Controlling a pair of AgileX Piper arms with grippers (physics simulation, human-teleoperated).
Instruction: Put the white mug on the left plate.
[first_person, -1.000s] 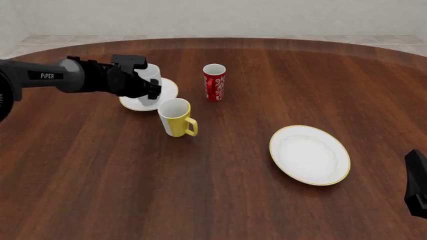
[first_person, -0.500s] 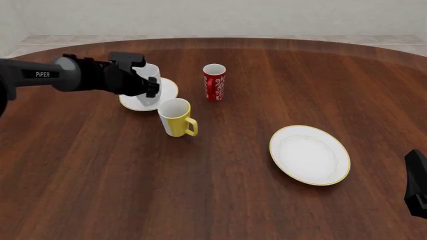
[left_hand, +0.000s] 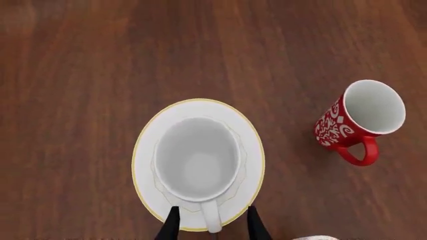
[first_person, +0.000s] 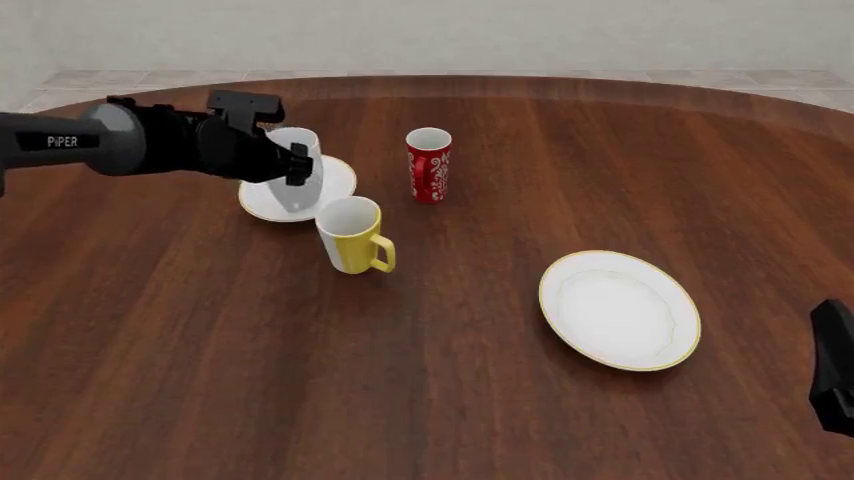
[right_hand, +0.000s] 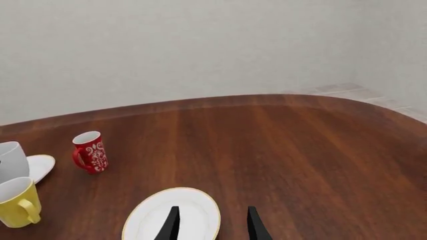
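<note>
- Nearest the camera, the right pincer (right_hand: 209, 222) is seen parked at the front right corner of the worktop (first_person: 441, 380); its fingers are spread with nothing between them, well to the right of the larger gold-rimmed plate (first_person: 619, 309).
- The yellow mug (first_person: 351, 235) is shown upright in the middle ground, its handle turned to the front view's right, just in front of the left plate (first_person: 336, 178).
- The left pincer (left_hand: 212, 225) is held above the plate; its fingers straddle the handle of the white mug (left_hand: 196, 159) with a gap visible on each side, so the grip is judged released, with nothing gripped.
- The white mug (first_person: 296, 150) stands upright on the left plate (left_hand: 250, 145), roughly centred within the gold rim. Its long axis is vertical, the mouth opens upward, and the handle points toward the left pincer, on the left arm's side.
- Step in hand: placement is judged complete and release in progress. The next move calls for a straight lift or retreat of the pincer along the handle's line, so the handle is not clipped and the mug not tipped.
- Farthest back, the red patterned cup (first_person: 429, 165) stands upright, well apart from the plate; a loop handle is visible on it in the left wrist view.
</note>
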